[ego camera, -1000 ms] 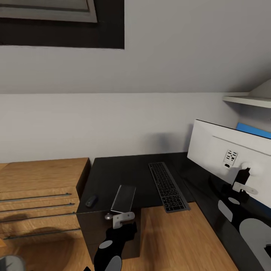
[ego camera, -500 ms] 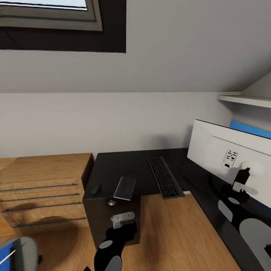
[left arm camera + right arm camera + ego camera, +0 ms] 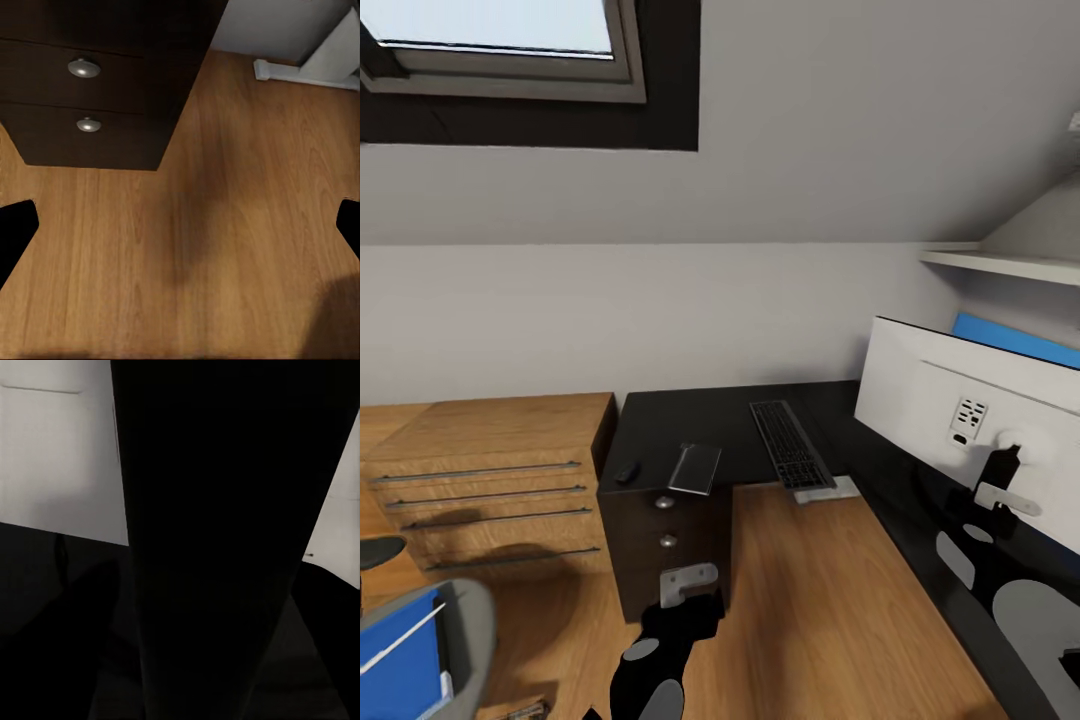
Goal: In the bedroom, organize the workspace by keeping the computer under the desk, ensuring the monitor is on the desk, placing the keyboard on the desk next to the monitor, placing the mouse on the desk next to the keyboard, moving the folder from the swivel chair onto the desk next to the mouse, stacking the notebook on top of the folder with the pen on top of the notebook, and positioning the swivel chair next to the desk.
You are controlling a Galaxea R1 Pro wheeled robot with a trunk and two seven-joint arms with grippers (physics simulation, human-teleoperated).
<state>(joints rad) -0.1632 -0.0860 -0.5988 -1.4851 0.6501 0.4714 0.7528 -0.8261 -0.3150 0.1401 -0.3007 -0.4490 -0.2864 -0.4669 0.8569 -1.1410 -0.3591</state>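
The folder is lying on the swivel chair at far left. The mouse, notebook and keyboard are sitting on the desk. The left gripper is hanging spread apart over the floor; the right gripper is holding the monitor by its stand

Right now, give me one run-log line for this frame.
keyboard, mouse, notebook: on desk | monitor: in right gripper | folder: on swivel chair | left gripper: open, over floor | right gripper: holding monitor
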